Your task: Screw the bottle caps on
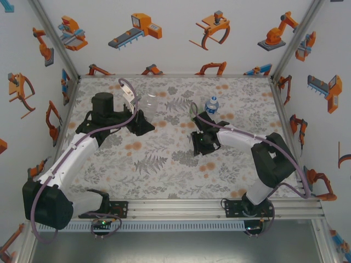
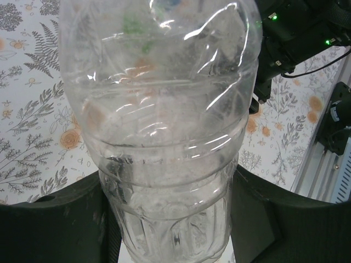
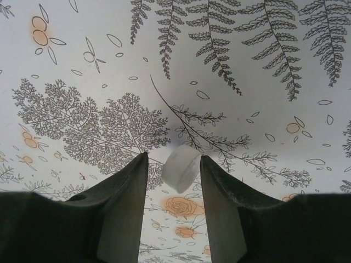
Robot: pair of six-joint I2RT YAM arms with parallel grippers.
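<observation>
Left fingers (image 2: pixel 170 216) are closed down on the plain clear transparent plastic bottle (image 2: pixel 164 137), one dark finger on each side of its ribbed lower section. From the top, that bottle (image 1: pixel 151 102) is left of centre at the back of the grey floral-print tabletop (image 1: pixel 164 164), at the end of the left arm. No cap is visible on it from here.

Right fingers (image 3: pixel 174 160) are narrowly open with a tiny white round plastic screw cap (image 3: pixel 181 169) between the tips. The cap is tilted and on the tabletop.

A small transparent bottle with a blue label (image 1: pixel 211 105) stands upright far centre-right, just beyond the right arm's wrist. A green-tinted transparent bottle (image 1: pixel 193 111) is just left of it, faint and hard to make out.
</observation>
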